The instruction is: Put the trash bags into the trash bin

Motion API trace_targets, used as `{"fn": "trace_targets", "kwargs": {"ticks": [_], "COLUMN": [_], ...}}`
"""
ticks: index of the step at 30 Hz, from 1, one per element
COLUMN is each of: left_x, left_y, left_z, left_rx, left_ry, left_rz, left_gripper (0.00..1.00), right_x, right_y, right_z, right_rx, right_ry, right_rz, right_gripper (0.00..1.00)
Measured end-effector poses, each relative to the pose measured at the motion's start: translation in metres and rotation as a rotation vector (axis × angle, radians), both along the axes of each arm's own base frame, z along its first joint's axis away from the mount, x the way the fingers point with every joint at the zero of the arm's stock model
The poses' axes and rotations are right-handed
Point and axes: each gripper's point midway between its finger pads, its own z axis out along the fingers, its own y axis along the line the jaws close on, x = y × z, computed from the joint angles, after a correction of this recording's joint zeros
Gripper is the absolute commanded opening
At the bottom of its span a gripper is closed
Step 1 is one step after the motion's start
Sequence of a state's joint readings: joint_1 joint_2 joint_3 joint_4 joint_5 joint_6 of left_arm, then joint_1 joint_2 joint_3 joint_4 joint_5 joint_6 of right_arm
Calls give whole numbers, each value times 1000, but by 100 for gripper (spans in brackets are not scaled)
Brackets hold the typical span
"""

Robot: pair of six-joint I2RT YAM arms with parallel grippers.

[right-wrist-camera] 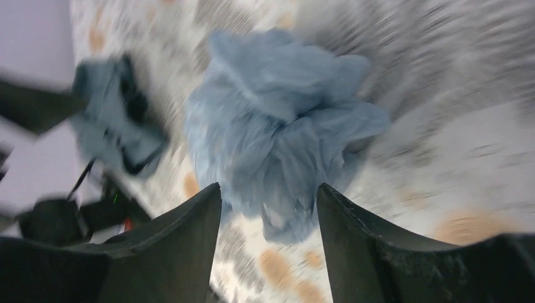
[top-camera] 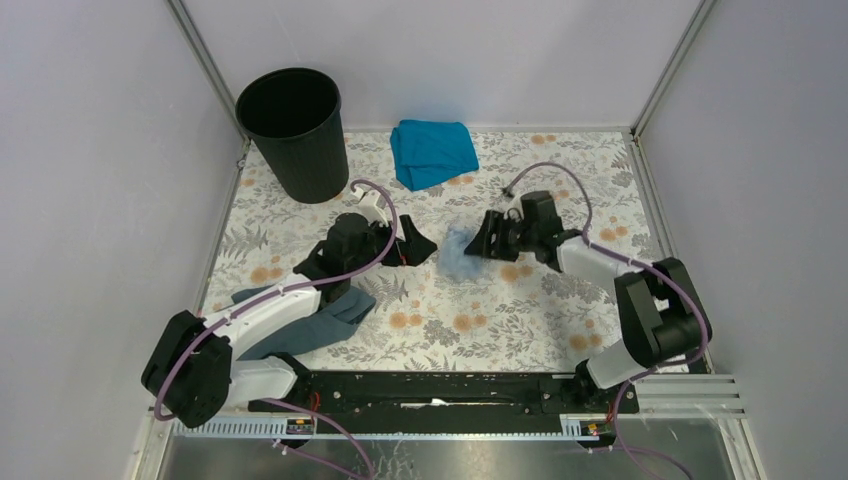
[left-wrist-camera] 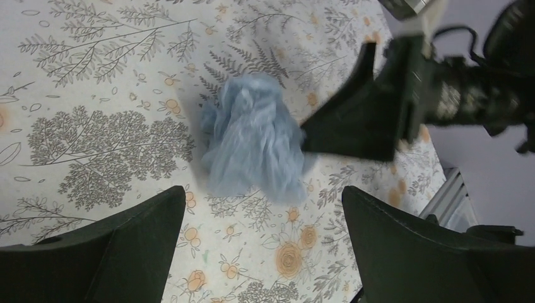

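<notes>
Floral-print table (top-camera: 520, 320), centre: crumpled trash bag (top-camera: 458, 255) between jaws of right gripper (top-camera: 478, 245), grip unconfirmed; left gripper (top-camera: 418, 248) gaping alongside. Pinch deep into folds, lift clear, carry to trash bin (top-camera: 293, 130).

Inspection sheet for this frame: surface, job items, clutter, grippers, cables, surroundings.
Surface: floral tablecloth, flat.
Job's things: pale blue bag crumpled mid-table between the grippers; black bin upright at the far left corner, bag not in it.
Clutter: teal cloth folded at the far edge; dark grey cloth under the left arm.
Grippers: left gripper open, short of the bag; right gripper straddling the bag, grip unclear.
Cables: purple cables looped along both arms, no snag seen.
Surroundings: plain grey walls; nothing else seen.
</notes>
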State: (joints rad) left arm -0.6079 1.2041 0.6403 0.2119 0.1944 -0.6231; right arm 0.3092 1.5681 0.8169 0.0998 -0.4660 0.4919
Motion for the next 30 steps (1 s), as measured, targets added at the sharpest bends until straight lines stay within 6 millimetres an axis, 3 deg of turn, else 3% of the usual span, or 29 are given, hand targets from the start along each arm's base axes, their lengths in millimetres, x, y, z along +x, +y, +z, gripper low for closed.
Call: {"fn": "trace_targets", "kwargs": {"ticks": [3,7,11,15,23,30], "left_x": [2,3,4,14,12,3], "left_y": [0,-2,-7,-19,-27,-30], "left_z": [-9,-32,-57,-67,-94,-99], "left_rx": [20,53,91,109,129,105], "left_ry": [15,71,138,171,222,216], "left_rz": [6,-4,-22,-48,-97,-141], "left_gripper": [99,99,98,93,50,35], "right_x": [-48,-69,-66,-64,-62,-63], "right_y": [32,27,21,20,33,45], "right_z": [7,13,24,22,10,2], "right_rx": [64,89,69,60,138,163], "right_ry": [18,16,-35,-35,37,57], "right_rz": [147,160,134,121,106,115], "right_gripper": [71,80,80,75,74,66]}}
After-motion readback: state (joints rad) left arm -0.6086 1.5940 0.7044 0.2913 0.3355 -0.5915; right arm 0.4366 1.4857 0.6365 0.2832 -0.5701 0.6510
